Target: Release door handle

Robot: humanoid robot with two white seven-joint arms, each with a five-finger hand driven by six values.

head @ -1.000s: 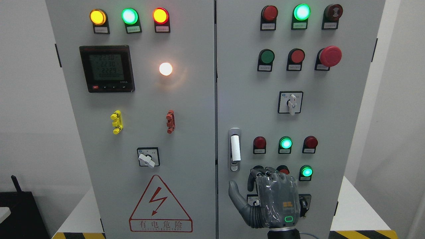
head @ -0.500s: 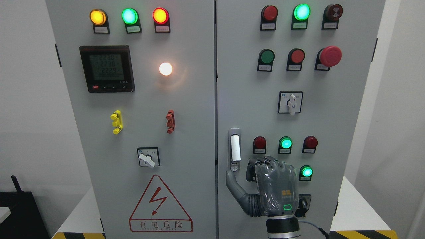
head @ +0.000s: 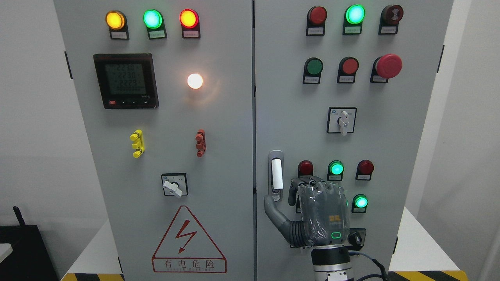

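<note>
The right hand [head: 318, 212] is raised upright at 5 o'clock of the view, its back toward the camera. The fingers [head: 308, 182] curl forward at the top, gripping nothing, and the thumb [head: 273, 212] juts toward 10 o'clock.

1. Grey cabinet [head: 218, 128] fills the frame, lamps lit across the top.
2. Handle [head: 276, 173] stands upright, lower centre-right.
3. Right hand [head: 314, 212] rises from the bottom edge just right of the handle, fingers curled, thumb tip near the handle's base.
</note>
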